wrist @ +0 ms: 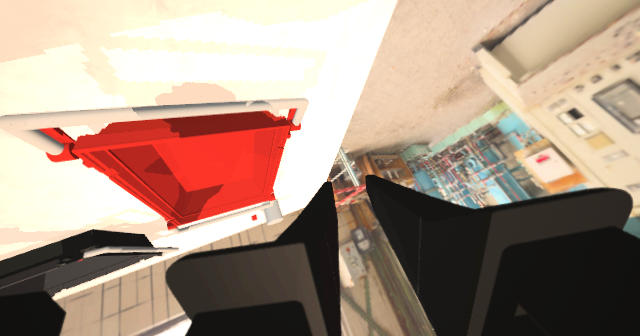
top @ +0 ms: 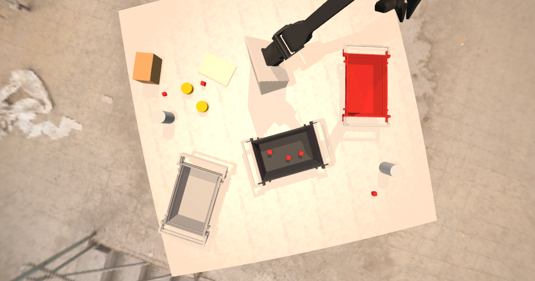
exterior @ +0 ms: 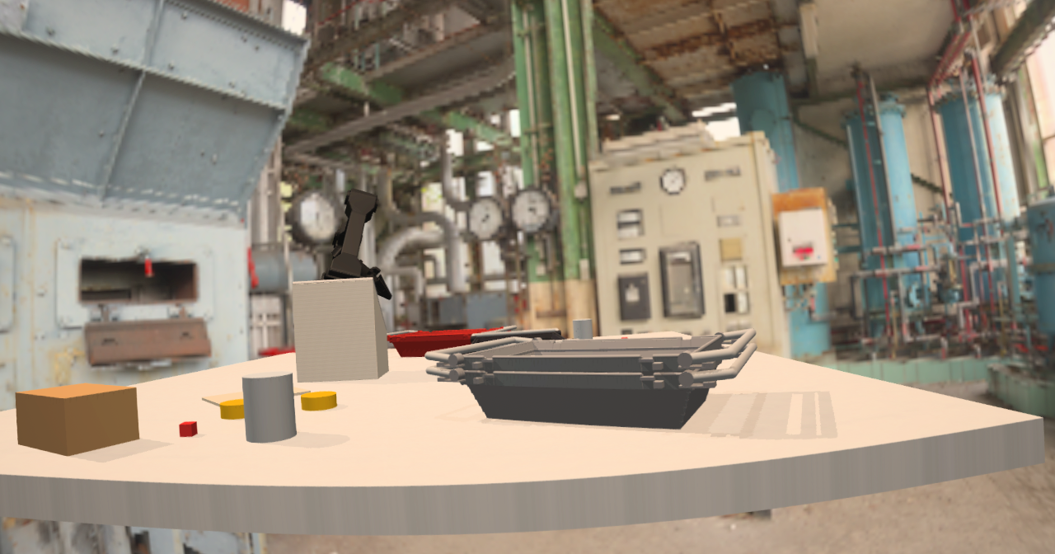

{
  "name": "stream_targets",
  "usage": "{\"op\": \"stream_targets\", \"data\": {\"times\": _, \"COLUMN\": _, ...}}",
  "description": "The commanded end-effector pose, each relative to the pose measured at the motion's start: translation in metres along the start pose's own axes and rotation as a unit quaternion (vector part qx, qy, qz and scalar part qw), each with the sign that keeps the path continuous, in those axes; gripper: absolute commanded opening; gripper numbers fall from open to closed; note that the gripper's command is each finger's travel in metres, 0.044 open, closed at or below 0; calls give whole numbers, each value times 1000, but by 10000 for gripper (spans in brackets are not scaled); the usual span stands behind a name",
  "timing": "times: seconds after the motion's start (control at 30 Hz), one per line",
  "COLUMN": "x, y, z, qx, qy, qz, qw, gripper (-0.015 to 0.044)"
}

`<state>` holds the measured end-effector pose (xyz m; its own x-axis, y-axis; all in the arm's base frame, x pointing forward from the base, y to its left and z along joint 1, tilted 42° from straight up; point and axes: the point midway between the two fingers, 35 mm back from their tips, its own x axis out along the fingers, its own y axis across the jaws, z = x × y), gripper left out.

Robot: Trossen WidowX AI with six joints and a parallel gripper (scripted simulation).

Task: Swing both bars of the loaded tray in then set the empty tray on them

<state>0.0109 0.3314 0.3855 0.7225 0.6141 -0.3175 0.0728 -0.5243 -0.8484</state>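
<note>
The loaded tray is black [top: 293,169] and stands mid-table. Three red blocks show on its floor. Its left wire bar [top: 248,164] and right wire bar [top: 326,142] are swung out over its ends. An empty red tray [top: 366,84] [exterior: 424,343] [wrist: 215,161] stands right of it, level, with bars out at both ends. My gripper [top: 405,19] [wrist: 348,185] hangs in the air beyond the red tray's upper right corner in the top view. Its fingers are nearly together, with a narrow gap and nothing between them. It touches no tray.
Two nested grey trays [top: 194,193] [exterior: 575,363] stand at the lower left. A tall beige block [top: 274,86] [exterior: 335,329] stands by the arm's base. An orange box [top: 143,67], a pale slab [top: 217,69], yellow discs, small red cubes and grey cylinders lie around. The arm reaches across the upper right.
</note>
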Motion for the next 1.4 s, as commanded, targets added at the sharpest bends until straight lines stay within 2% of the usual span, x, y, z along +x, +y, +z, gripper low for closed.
{"op": "stream_targets", "data": {"times": 0.0, "x": 44, "y": 16, "z": -6, "qx": 49, "qy": 9, "qz": 57, "qw": 997, "gripper": 89}}
{"op": "stream_targets", "data": {"times": 0.27, "x": 140, "y": 71, "z": -59, "qx": 197, "qy": 65, "qz": 180, "qw": 962, "gripper": 89}}
{"op": "stream_targets", "data": {"times": 0.47, "x": 194, "y": 121, "z": -111, "qx": 338, "qy": 108, "qz": 256, "qw": 899, "gripper": 89}}
{"op": "stream_targets", "data": {"times": 0.63, "x": 226, "y": 170, "z": -164, "qx": 465, "qy": 153, "qz": 297, "qw": 820, "gripper": 89}}
{"op": "stream_targets", "data": {"times": 0.83, "x": 243, "y": 216, "z": -206, "qx": 568, "qy": 196, "qz": 321, "qw": 732, "gripper": 89}}
{"op": "stream_targets", "data": {"times": 1.0, "x": 252, "y": 279, "z": -245, "qx": 671, "qy": 226, "qz": 355, "qw": 611, "gripper": 89}}
{"op": "stream_targets", "data": {"times": 1.2, "x": 259, "y": 336, "z": -266, "qx": 786, "qy": 214, "qz": 391, "qw": 429, "gripper": 89}}
{"op": "stream_targets", "data": {"times": 1.3, "x": 260, "y": 359, "z": -277, "qx": 838, "qy": 203, "qz": 395, "qw": 319, "gripper": 89}}
{"op": "stream_targets", "data": {"times": 1.37, "x": 258, "y": 381, "z": -291, "qx": 878, "qy": 190, "qz": 389, "qw": 206, "gripper": 89}}
